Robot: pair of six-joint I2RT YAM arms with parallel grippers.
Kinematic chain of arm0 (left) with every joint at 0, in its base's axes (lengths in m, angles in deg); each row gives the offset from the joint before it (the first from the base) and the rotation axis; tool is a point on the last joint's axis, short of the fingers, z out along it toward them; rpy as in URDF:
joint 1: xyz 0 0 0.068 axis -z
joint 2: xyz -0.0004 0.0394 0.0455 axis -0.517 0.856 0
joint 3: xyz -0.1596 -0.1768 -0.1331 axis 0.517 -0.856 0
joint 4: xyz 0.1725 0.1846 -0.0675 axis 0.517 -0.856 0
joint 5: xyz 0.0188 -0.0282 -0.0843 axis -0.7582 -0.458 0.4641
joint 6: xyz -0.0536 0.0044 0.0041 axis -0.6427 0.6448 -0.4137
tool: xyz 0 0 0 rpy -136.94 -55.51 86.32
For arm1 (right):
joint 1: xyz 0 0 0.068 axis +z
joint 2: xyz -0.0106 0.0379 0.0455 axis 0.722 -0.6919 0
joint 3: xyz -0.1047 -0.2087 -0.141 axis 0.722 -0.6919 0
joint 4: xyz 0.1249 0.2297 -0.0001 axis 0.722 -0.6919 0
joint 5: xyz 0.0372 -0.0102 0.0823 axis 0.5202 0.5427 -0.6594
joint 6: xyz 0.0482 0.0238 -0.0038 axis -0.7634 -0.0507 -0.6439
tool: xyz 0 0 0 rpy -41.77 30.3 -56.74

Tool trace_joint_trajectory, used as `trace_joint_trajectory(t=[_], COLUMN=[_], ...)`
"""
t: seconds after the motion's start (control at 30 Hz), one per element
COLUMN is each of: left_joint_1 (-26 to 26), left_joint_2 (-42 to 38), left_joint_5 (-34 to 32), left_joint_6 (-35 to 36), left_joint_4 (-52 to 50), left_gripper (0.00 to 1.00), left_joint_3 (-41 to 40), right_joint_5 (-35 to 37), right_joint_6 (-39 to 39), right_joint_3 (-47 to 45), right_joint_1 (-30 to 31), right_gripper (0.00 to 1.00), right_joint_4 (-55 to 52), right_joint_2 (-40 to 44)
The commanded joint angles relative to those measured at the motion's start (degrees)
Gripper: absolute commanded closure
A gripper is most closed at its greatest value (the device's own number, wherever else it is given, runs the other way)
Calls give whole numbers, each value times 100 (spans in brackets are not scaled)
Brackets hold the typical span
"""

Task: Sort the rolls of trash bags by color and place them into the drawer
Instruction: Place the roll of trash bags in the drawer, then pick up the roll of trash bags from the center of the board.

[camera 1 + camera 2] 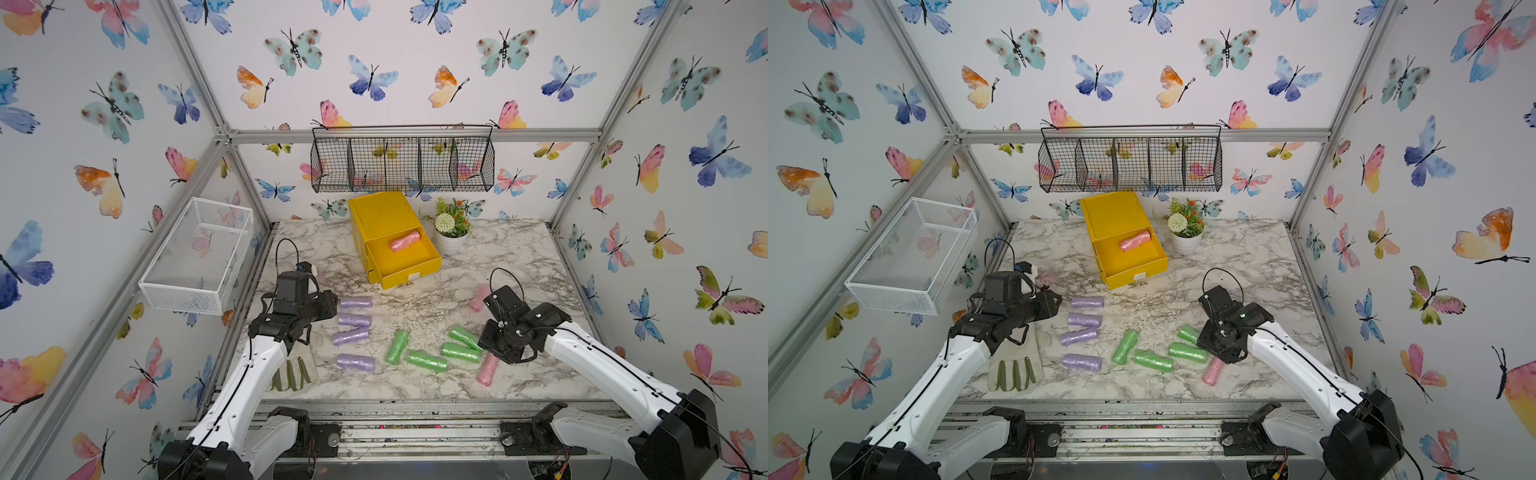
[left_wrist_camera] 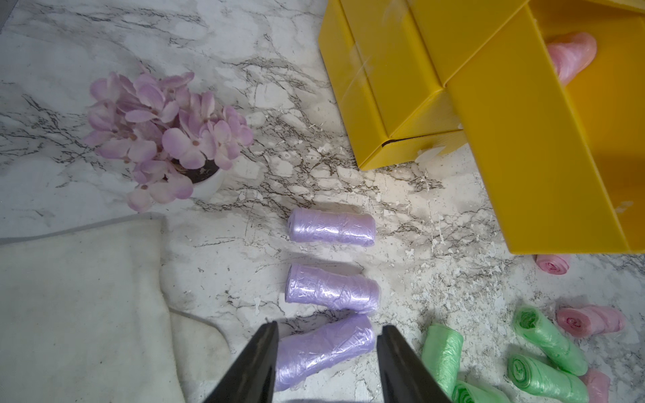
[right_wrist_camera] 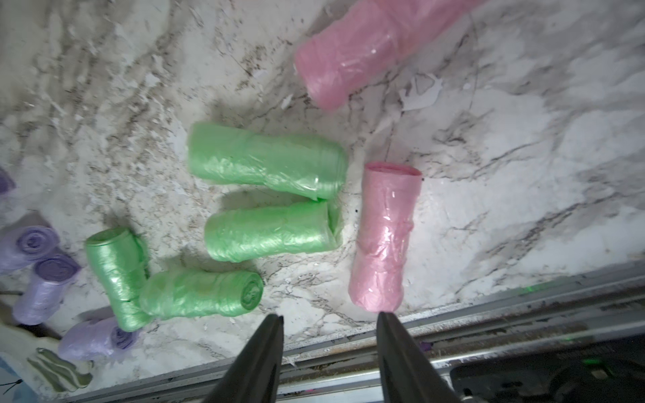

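The yellow drawer [image 1: 382,214] stands at the back middle of the table, its top tray pulled out with one pink roll [image 1: 405,241] inside. Several purple rolls [image 1: 354,320] lie in a column on the left and several green rolls [image 1: 426,360] in the middle. Three pink rolls [image 1: 487,370] [image 1: 478,297] lie on the right. My left gripper [image 2: 330,326] is open over the purple column, and one purple roll [image 2: 324,349] shows between its fingers, not clamped. My right gripper [image 3: 330,314] is open by the front edge, with a pink roll [image 3: 384,237] just beyond one fingertip.
A white mesh basket [image 1: 199,253] hangs on the left wall and a black wire basket [image 1: 402,160] on the back wall. A potted plant [image 1: 451,230] stands right of the drawer. A small purple flower pot [image 2: 167,139] and a glove [image 1: 291,368] lie near my left arm.
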Motion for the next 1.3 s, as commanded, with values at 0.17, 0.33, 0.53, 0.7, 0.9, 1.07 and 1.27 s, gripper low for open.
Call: trace_joint_trajectory(t=[0.17,0.33,0.53,0.7,0.9,1.07,1.27], left_joint_1=[-50,-59,-62,-67,-77,-77,-82], left_joint_2=[-11,56,65,74,82,78,69], left_joint_5=[102,191,231,249,262,271,271], left_joint_6=[-32,-32,-28,-32,-26,-30,-32], left_joint_4=[54,64,64,64,64,64,64], left_gripper=[49,49,49,49,49,49,49], left_joint_3=[-60,-51,-55,-60,-58,-60,-60], right_joint_5=[-216,-294,-190,-223,-390,-384,-320], right_joint_6=[-78,-1,202,298,276,249,206], right_joint_3=[-481,-625,-722,-896,-1089,-1144,-1215], right_joint_1=[-68,-155,-435,-591,-600,-599,-601], right_gripper=[48,46,45,45,47,49,54], right_joint_4=[143,399,551,715,963,1000,1031], right_joint_2=[-183,-443,-637,-691,-769,-712,-615])
